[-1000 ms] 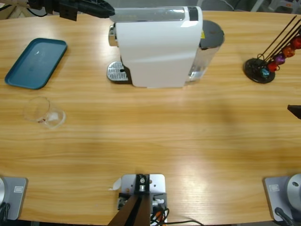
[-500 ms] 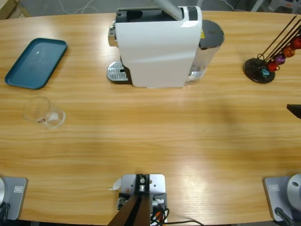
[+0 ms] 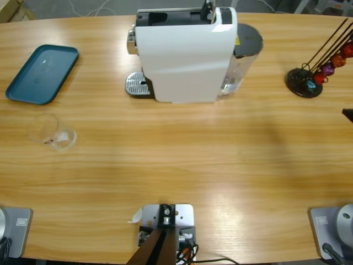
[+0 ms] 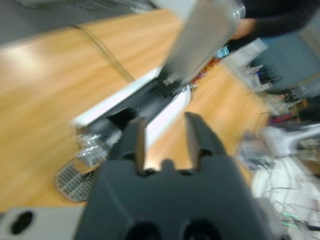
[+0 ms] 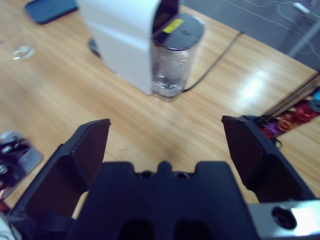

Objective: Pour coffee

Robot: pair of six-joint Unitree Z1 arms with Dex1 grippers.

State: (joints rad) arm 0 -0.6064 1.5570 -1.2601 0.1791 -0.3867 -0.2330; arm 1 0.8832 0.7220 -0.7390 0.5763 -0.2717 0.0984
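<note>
The small clear glass tumbler (image 3: 51,132) at near left is empty, awaiting pickup. Right gripper (image 5: 165,145) gapes wide, empty. Farther, left gripper (image 4: 164,135), slightly parted, empty, overlooks the white boxy coffee machine (image 3: 185,54).

I'm seeing left gripper (image 4: 165,135): matte black body, two short black jaws with rounded tips, grey plate with a dark hole beside it | right gripper (image 5: 165,140): same black body, two broad black jaws, silver-grey plate with a round hole at its corner
</note>
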